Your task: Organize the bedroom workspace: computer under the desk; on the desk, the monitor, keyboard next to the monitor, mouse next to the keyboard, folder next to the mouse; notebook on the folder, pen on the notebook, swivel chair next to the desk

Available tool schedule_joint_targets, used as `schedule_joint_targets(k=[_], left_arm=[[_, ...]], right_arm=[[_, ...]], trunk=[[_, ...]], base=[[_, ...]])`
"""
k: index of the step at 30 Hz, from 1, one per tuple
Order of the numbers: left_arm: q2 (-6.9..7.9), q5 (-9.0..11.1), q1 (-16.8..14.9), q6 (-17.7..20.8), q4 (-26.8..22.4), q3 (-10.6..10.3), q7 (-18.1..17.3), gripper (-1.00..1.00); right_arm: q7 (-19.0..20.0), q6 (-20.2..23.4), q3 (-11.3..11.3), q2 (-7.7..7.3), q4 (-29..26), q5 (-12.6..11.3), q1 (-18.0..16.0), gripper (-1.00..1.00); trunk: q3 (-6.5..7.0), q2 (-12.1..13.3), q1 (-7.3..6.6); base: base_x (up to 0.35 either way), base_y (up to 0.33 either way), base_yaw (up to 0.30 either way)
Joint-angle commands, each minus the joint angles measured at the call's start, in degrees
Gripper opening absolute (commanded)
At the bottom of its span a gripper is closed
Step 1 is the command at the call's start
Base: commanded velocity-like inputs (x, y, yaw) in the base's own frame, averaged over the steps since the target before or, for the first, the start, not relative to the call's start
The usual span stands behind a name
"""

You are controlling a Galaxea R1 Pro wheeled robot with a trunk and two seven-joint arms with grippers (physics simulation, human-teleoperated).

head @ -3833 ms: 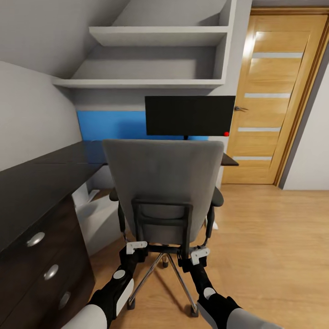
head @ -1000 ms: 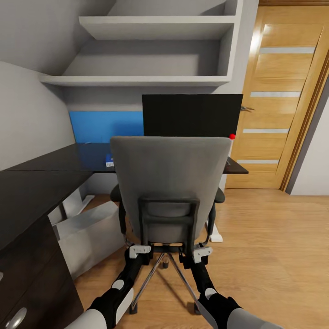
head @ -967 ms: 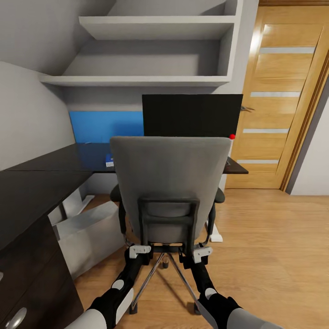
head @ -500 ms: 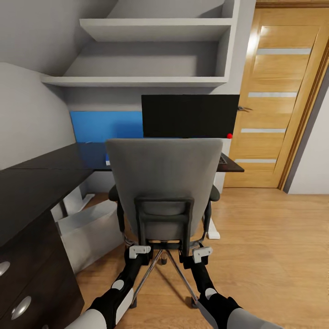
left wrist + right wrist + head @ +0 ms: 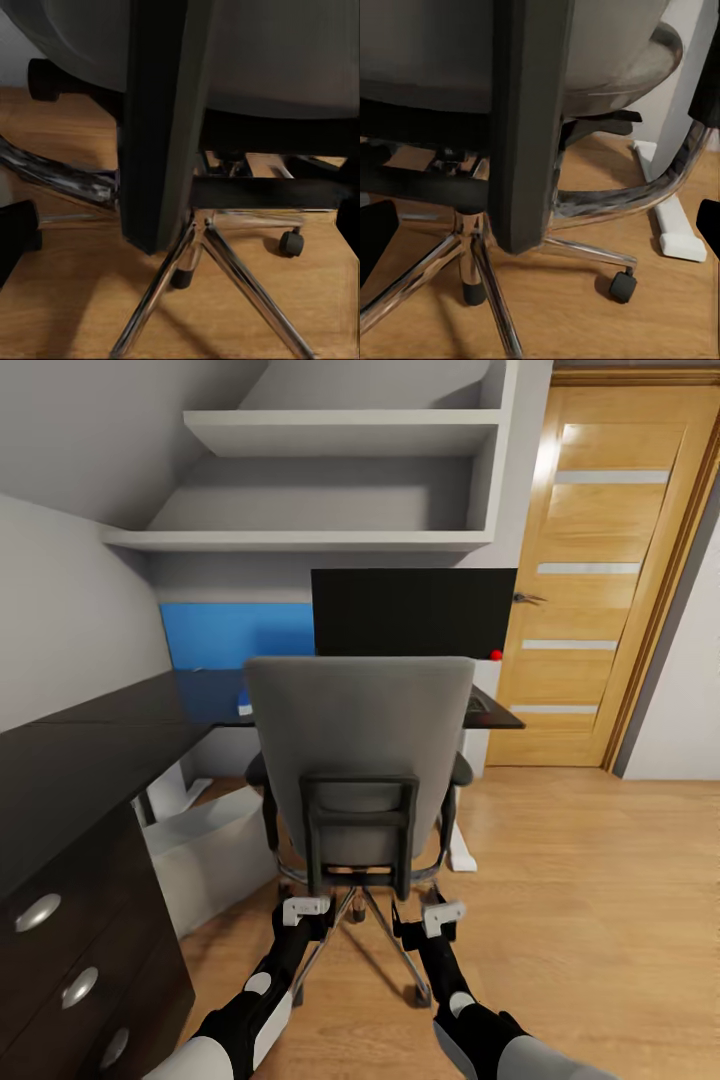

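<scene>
The swivel chair (image 5: 360, 730) stands in front of me with its grey back toward me, its seat tucked close to the black desk (image 5: 110, 730). The monitor (image 5: 413, 610) stands on the desk behind it. A blue, white-edged corner of the folder (image 5: 243, 707) lies on the desk left of the chair back, and a sliver of the keyboard (image 5: 479, 704) shows at its right. The grey computer (image 5: 215, 850) sits under the desk. My left gripper (image 5: 305, 908) and right gripper (image 5: 440, 912) are open, just short of the chair's dark back bracket (image 5: 161, 112). Mouse, notebook and pen are hidden.
A dark three-drawer unit (image 5: 70, 960) stands close at my left. The white desk leg (image 5: 456, 848) rises right of the chair. The chrome base and casters (image 5: 621, 286) spread on the wood floor. A wooden door (image 5: 600, 570) is at the right, with open floor before it.
I have backed away from the chair, leaving a small gap. The view has shifted, so more of the drawer unit shows.
</scene>
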Motion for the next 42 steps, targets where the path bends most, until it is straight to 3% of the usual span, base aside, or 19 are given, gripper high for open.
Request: schedule_joint_targets(k=[1, 18, 42], left_arm=[[0.00, 0.2, 0.0, -0.2, 0.1, 0.0, -0.2, 1.00], [0.00, 0.3, 0.0, -0.1, 0.1, 0.1, -0.1, 1.00], [0.00, 0.3, 0.0, 0.0, 0.1, 0.1, 0.0, 1.00]], right_arm=[[-0.3, -0.2, 0.5, 0.00, 0.1, -0.4, -0.1, 1.00], [-0.3, -0.2, 0.5, -0.04, 0.4, -0.4, 0.0, 1.00], [-0.3, -0.3, 0.5, -0.06, 1.1, -0.4, -0.1, 1.00]], trunk=[[-0.06, 0.0, -0.05], [-0.06, 0.0, -0.05], [5.22, 0.7, -0.86]], base=[[-0.316, 0.000, 0.000], [-0.326, 0.000, 0.000], [-0.328, -0.066, 0.000]])
